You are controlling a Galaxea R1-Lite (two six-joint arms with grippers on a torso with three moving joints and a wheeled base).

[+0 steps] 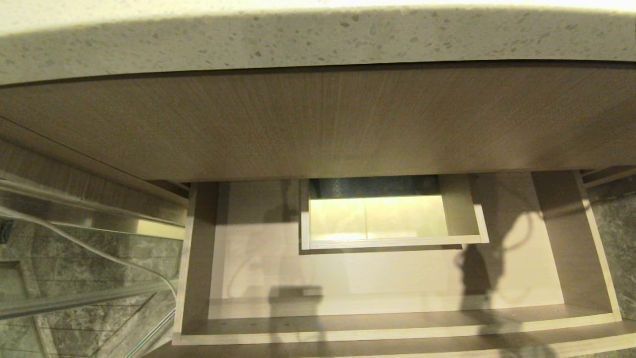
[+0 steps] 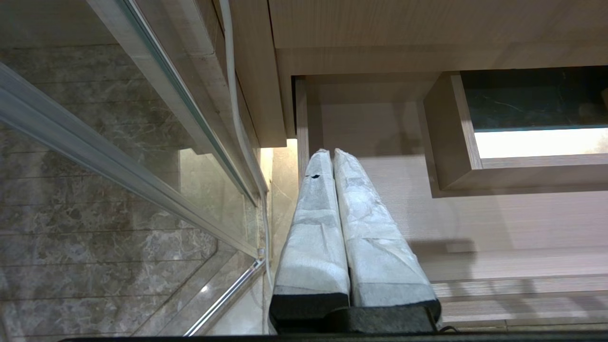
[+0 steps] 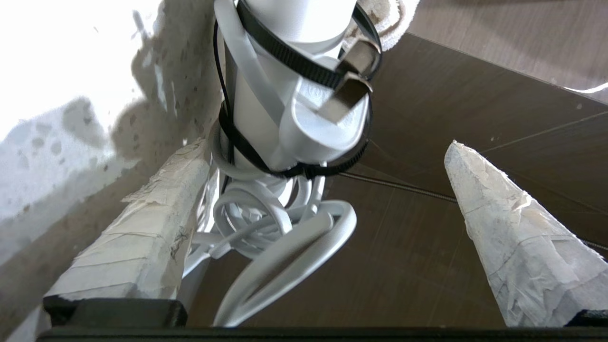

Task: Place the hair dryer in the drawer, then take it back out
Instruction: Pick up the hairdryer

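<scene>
At the far left a glass panel (image 1: 89, 258) in a metal frame stands over grey marble floor (image 1: 30, 278), and a pale cable (image 1: 99, 253) runs down along it. Just beside it hangs the left gripper (image 2: 327, 154), seen only by its own wrist camera: its two tape-wrapped fingers (image 2: 313, 228) are pressed flat together with nothing between them, pointing down at the left end of the drawer.

The drawer (image 1: 198, 258) stands pulled out under a wood-grain panel (image 1: 318, 124), which sits below a speckled stone counter (image 1: 298, 44). It is wide and shallow. In its middle is a boxed cut-out (image 1: 467, 209), through which a bright patch of floor shows. Shadows of the arms fall across the drawer bottom, one near the front left and one towards the right. No dryer lies in the part of the drawer that can be seen.

Over on the right, outside the head view, the right gripper (image 3: 327, 147) has its fingers (image 3: 513, 237) spread wide. The dryer (image 3: 294, 85) is between them, near the counter edge, its white handle and plug strapped with black ties, its coiled cord (image 3: 266, 223) hanging loose. The cord lies against one finger; the other finger stands well apart from the dryer. Dark brown surface shows behind it.
</scene>
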